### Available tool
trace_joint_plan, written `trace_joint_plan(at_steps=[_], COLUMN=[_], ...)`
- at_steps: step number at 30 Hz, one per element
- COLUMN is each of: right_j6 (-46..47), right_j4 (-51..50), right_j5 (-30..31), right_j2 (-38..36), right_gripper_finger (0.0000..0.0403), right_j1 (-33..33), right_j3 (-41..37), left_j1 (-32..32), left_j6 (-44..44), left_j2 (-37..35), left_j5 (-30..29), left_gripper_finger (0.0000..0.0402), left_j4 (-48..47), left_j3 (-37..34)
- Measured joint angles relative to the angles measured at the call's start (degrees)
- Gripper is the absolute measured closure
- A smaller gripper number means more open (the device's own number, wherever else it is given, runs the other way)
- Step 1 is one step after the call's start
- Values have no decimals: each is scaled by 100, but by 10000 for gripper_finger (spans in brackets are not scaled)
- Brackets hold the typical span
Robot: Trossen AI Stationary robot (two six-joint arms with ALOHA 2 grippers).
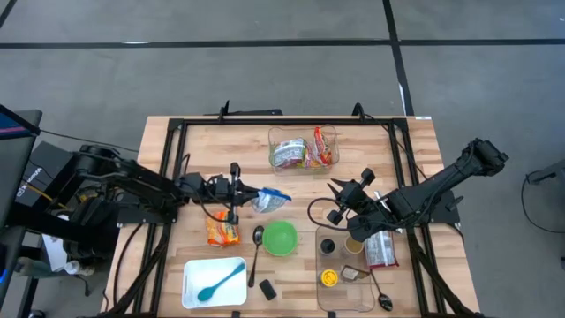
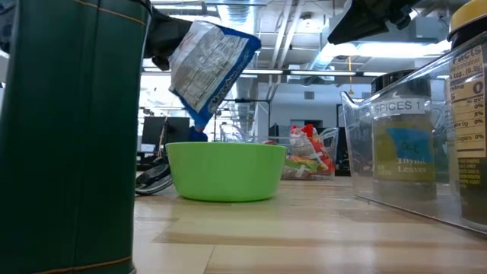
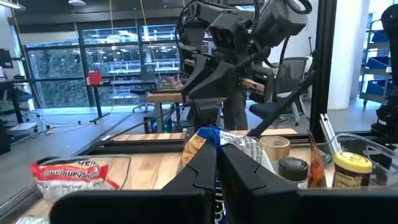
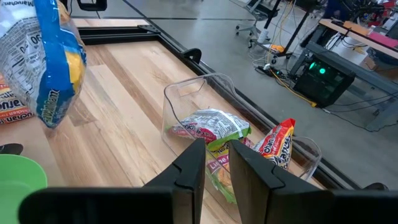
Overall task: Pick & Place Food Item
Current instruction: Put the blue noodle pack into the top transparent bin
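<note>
We counted one wooden table (image 1: 415, 141) with a black frame along its edges, two dark arms, two clear plastic bins, one green bowl (image 1: 280, 238), one white tray (image 1: 199, 291) and six food packets in all.

The left gripper (image 1: 248, 199) reached in from the table's left side and was clamped shut on a crinkled blue-and-white bag (image 1: 270, 200). The bag hung in the air, tilted, above the far rim of the bowl; in the low view (image 2: 209, 68) it was clear of the bowl's rim.

The right gripper (image 1: 340, 195) hovered right of the bowl with its fingers only narrowly apart, nothing between them.

The far bin (image 1: 302, 150) — rounded corners, open top — held three packets (image 1: 288, 155), one green-and-white, one pink-and-yellow and one red-orange. The near bin (image 1: 353, 269), rectangular, held a yellow-lidded jar (image 1: 328, 278), a dark-lidded jar and other jars we could not count; one packet (image 1: 381, 249) lay on its right edge.

An orange packet (image 1: 222, 231) lay flat left of the bowl. One metal spoon (image 1: 256, 252) lay beside the bowl; a second showed at the near bin's corner. One smooth teal spoon (image 1: 221, 281) lay in the tray.

Bare wood lay between the bowl and the far bin.
</note>
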Motion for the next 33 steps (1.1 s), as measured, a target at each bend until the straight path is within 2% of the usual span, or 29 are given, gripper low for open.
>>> trace_joint_plan(at_steps=[17,29,33], right_j6=[-9,-243,-755], right_j4=[-40,-173,-108], right_j5=[-68,-991,-1862], right_j2=[0,295,378], right_gripper_finger=[337,337,337], right_j1=[0,-565,-839], right_j3=[0,2,-1], left_j1=[396,396,396], left_j6=[312,311,311], left_j2=[1692,1815,1815], left_j5=[-2,0,-2], left_gripper_finger=[400,399,397], left_j4=[-31,-77,-96], left_j3=[1380,1426,1426])
